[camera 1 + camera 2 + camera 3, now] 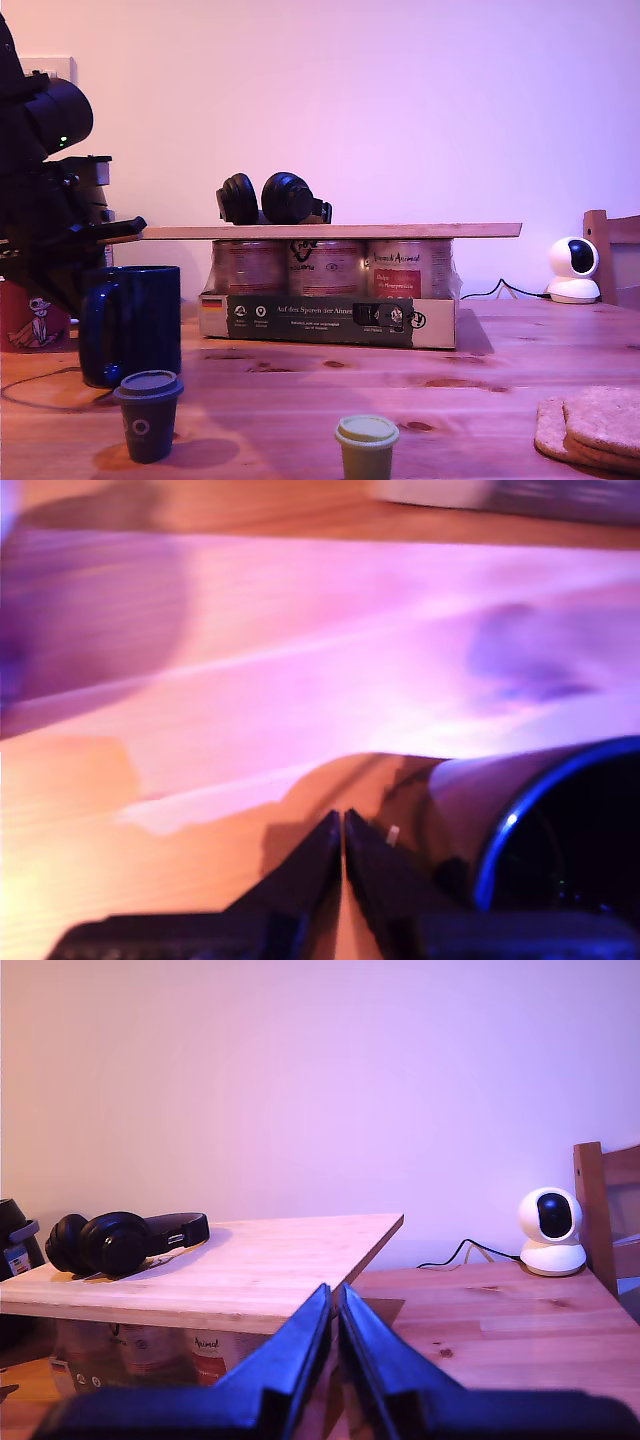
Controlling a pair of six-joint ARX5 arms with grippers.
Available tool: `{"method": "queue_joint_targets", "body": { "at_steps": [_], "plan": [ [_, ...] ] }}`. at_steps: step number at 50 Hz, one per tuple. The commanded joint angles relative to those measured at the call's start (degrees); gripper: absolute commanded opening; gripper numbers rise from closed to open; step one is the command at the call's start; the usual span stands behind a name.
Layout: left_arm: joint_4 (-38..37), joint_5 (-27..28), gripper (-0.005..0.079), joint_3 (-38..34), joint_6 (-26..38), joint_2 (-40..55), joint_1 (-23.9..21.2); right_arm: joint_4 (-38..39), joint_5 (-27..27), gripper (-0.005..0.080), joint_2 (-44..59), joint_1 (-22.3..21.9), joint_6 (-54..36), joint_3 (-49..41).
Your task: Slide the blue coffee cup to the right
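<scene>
The blue coffee cup (131, 324) stands on the wooden table near the exterior view's left, its loop handle turned toward that side. In the first wrist view its glossy blue rim (520, 815) shows just beside my first gripper (343, 825), which is shut with nothing between its fingers. The first arm (48, 235) looms dark behind and above the cup at the exterior view's left. My second gripper (335, 1300) is shut and empty, held high and looking over the wooden plank (220, 1270). The exterior view does not show the second arm.
A small dark grey lidded cup (148, 414) and a small green cup (367, 445) stand in front. A red mug (28, 315) sits behind the arm. The plank (330, 231) with headphones (270, 199) rests on a box of cans (330, 318). At the exterior view's right are a white camera (573, 270) and cork coasters (595, 425).
</scene>
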Motion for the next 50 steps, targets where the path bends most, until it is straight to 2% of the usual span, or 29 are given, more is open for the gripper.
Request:
{"method": "queue_joint_targets", "body": {
  "at_steps": [1, 23, 50],
  "plan": [
    [0.02, 0.48, -0.002, 0.87, -0.35, 0.85, -1.49, 0.33, -0.13, -0.0011, -0.37, 0.0, 0.28, -0.5],
    [-2.93, 2.97, -0.002, 0.87, -1.95, 0.85, -5.44, 0.31, -0.13, -0.0011, -0.37, 0.0, 0.28, -0.5],
    [-0.98, 6.62, -0.002, 0.87, -5.46, 0.85, -9.38, -0.07, -0.15, -0.0011, -0.37, 0.0, 0.28, -0.5]
  ]
}}
